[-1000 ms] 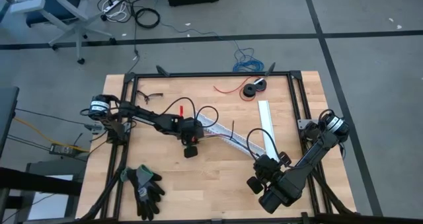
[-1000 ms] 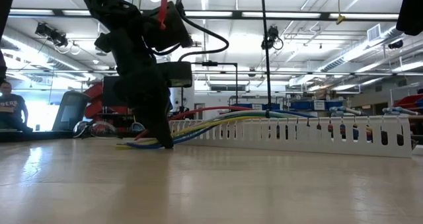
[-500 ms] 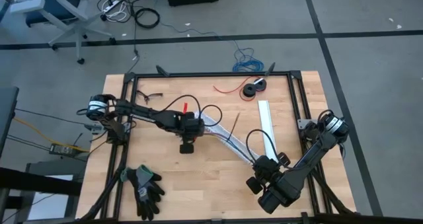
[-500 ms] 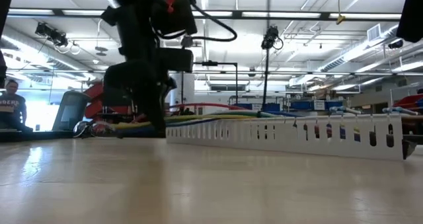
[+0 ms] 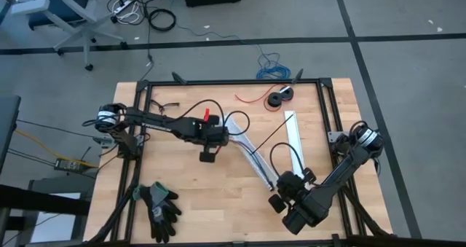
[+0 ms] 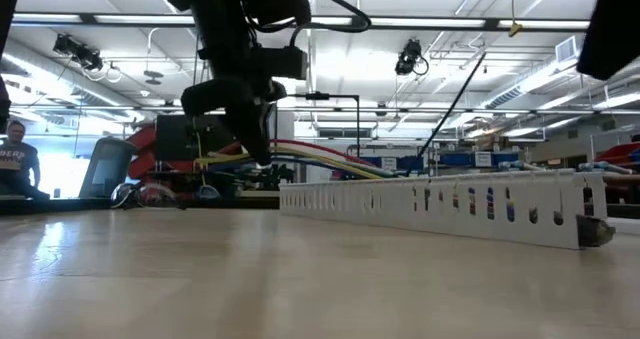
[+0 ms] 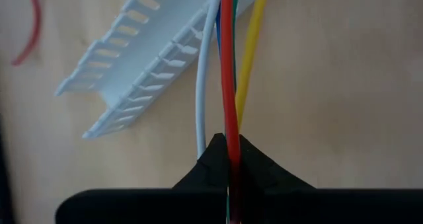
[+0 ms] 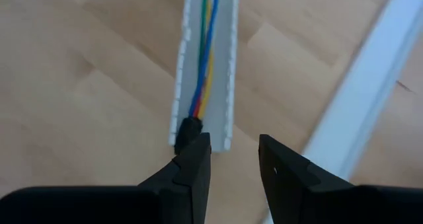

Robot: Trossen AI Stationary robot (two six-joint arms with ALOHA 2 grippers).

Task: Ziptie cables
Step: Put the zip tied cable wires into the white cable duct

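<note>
The cables (image 7: 229, 59), thin red, yellow, white and blue wires, run from my left gripper (image 7: 229, 148) into a white slotted duct (image 5: 255, 156) lying slantwise on the table's middle. Their dark joined end (image 8: 187, 133) lies at the duct's near end. My left gripper (image 6: 262, 159) is shut on them above the duct's far end. My right gripper (image 8: 232, 148) stands open over the duct's near end (image 8: 201, 141); whether it touches I cannot tell. A thin black strip (image 6: 458, 99) sticks up slanting from the duct. My left gripper pinches the cables between its two fingertips, the red wire (image 7: 229, 135) in the middle and the white and yellow ones beside it. The fingers (image 6: 258, 144) slant down from above. The held stretch is lifted clear of the table and runs down into the duct (image 6: 450, 204).
A flat white strip (image 5: 293, 141) lies right of the duct. A black spool with red wire (image 5: 279, 97) sits at the far edge, black gloves (image 5: 160, 203) at the near left. A black frame (image 5: 233, 81) rims the table. A person (image 6: 15, 164) sits beyond it.
My left gripper has risen from the table, gone a little toward the far edge and rolled, staying shut on the cables. Their held stretch is lifted clear. The duct's far end has swung toward the far edge; its near end has stayed by my right gripper.
</note>
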